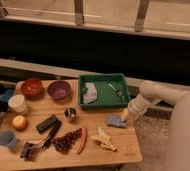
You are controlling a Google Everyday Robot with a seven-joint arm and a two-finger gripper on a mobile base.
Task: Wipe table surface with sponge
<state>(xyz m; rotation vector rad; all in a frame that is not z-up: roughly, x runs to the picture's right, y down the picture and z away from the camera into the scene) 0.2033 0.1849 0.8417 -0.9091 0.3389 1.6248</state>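
The robot's white arm (155,95) reaches in from the right over a wooden surface (124,148), its claw (125,116) lowered at the right end of a blue sponge (115,121). The sponge lies flat on the surface just below the front right corner of a green tray (104,103). Claw and sponge appear to meet, though whether the claw is apart or clamped on the sponge cannot be told from this view.

Inside the tray sit a crumpled white wrapper (90,93) and a small utensil (116,89). To the tray's left stand a purple bowl (59,89) and a reddish-brown bowl (32,87), side by side. Along the left edge are a white cup (18,103), a round orange fruit (19,122) and a blue cup (8,139). Near the middle, a small metal cup (70,114) stands beside a black block (48,123). Toward the front lie a bunch of dark grapes (67,141), a red chili (82,140) just beside them, and a pale yellow peel (104,139) below the sponge.
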